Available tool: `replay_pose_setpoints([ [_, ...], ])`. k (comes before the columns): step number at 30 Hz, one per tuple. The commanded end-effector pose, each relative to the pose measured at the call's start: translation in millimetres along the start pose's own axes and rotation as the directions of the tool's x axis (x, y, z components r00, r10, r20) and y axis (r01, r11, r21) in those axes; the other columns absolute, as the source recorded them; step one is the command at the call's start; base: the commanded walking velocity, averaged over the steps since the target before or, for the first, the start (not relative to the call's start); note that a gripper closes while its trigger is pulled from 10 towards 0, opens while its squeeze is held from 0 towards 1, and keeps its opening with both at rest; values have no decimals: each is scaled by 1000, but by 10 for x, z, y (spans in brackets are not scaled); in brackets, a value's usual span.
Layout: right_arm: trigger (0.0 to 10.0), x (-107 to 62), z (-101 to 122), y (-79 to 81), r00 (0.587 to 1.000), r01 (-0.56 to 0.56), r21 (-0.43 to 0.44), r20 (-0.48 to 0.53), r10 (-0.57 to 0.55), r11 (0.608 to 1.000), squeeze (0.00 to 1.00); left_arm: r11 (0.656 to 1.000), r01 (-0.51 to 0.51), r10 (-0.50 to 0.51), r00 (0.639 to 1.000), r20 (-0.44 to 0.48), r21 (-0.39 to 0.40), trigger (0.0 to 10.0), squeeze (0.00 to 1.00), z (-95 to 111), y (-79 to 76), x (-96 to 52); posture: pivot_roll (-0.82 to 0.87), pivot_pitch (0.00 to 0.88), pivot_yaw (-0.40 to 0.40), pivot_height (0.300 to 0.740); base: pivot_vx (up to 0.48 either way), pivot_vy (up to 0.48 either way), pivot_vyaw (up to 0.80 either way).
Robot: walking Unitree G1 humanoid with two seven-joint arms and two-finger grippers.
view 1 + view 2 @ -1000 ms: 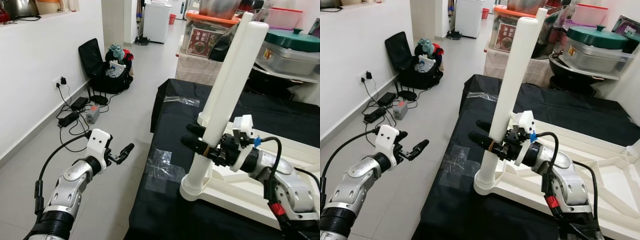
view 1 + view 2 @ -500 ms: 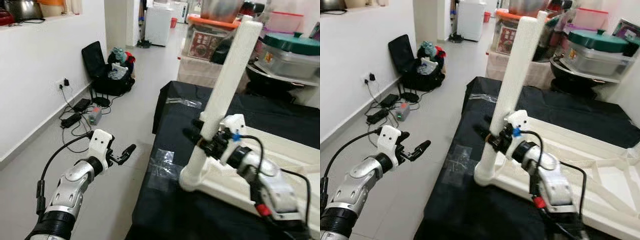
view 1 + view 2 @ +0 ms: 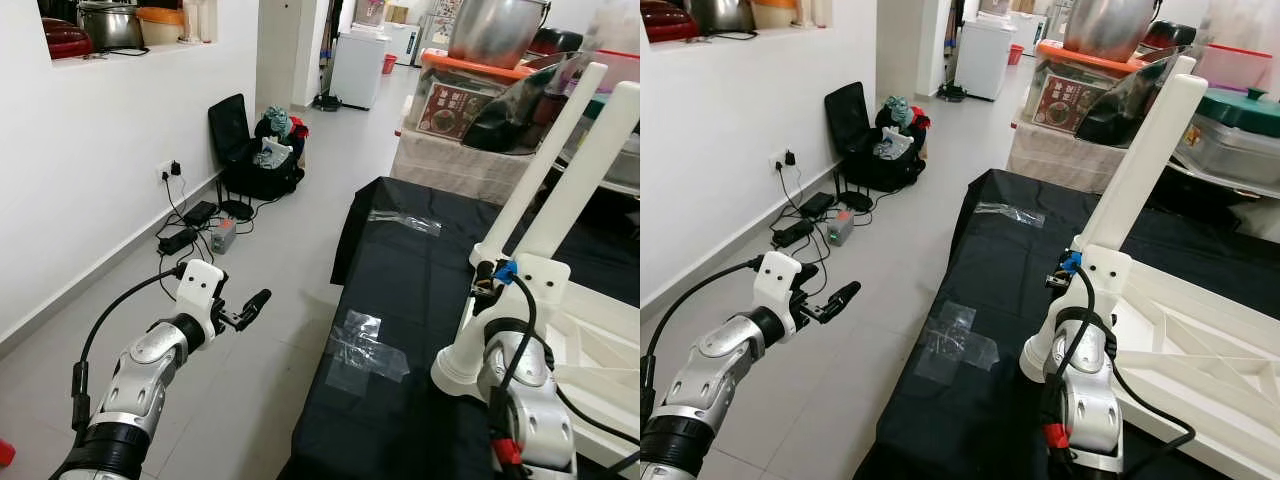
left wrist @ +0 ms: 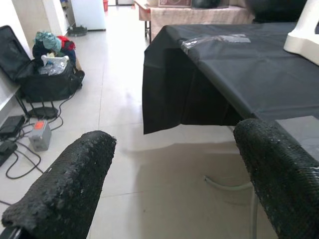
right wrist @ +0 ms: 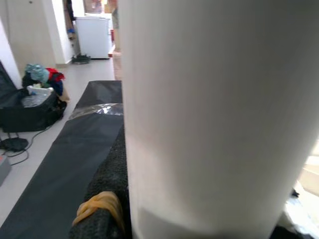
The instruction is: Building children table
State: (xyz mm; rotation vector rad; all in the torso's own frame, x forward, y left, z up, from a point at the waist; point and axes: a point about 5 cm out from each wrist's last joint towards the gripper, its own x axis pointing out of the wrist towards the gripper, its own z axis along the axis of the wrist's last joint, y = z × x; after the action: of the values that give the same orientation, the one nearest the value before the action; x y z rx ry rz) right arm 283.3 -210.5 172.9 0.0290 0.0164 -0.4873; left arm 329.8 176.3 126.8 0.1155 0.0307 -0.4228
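Note:
The white children's table (image 3: pixel 600 345) lies upside down on a black-covered bench. Two white legs stand up from it: a near one (image 3: pixel 575 190) and one behind it (image 3: pixel 545 150). My right gripper (image 5: pixel 199 219) is shut on the lower part of the near leg; a black finger (image 5: pixel 107 199) with a yellow band presses its side. From the head, the right wrist (image 3: pixel 520 330) partly hides those fingers. My left gripper (image 3: pixel 245 308) hovers open over the floor, left of the bench, holding nothing.
The black cloth (image 3: pixel 410 270) has clear tape patches (image 3: pixel 365 345) near its left edge. By the wall there are a black bag (image 3: pixel 255 160) and power cables (image 3: pixel 195 225). Boxes and pots (image 3: pixel 495 30) crowd the back. Open floor lies to the left.
The head view has swung and lifted. My right wrist has turned on the leg, so its fingers now point away from me instead of to the left. The left arm has kept its pose.

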Motion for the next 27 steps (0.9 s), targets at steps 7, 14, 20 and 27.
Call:
replay_pose_setpoints([
  [7,10000,13,-322,-9,983,31,-54,-177,-40,998,0,1000,6,-6,1000,-8,-4,10000,0,-25,-33,10,43,0,-112,740,0,0,0],
  [14,10000,15,-259,0,989,18,-28,-145,-22,999,604,1000,4,-4,1000,-2,-6,10000,0,-18,-42,13,39,0,-113,740,0,0,0],
  [20,10000,39,-180,69,991,-64,-29,-121,60,998,0,1000,2,-2,1000,10,-14,10000,0,-3,-51,18,36,0,-110,740,0,0,0],
  [27,10000,79,-117,148,986,-143,-31,-93,139,989,0,1000,-5,5,1000,20,-19,10000,0,20,-46,18,43,0,-117,740,0,0,0],
])
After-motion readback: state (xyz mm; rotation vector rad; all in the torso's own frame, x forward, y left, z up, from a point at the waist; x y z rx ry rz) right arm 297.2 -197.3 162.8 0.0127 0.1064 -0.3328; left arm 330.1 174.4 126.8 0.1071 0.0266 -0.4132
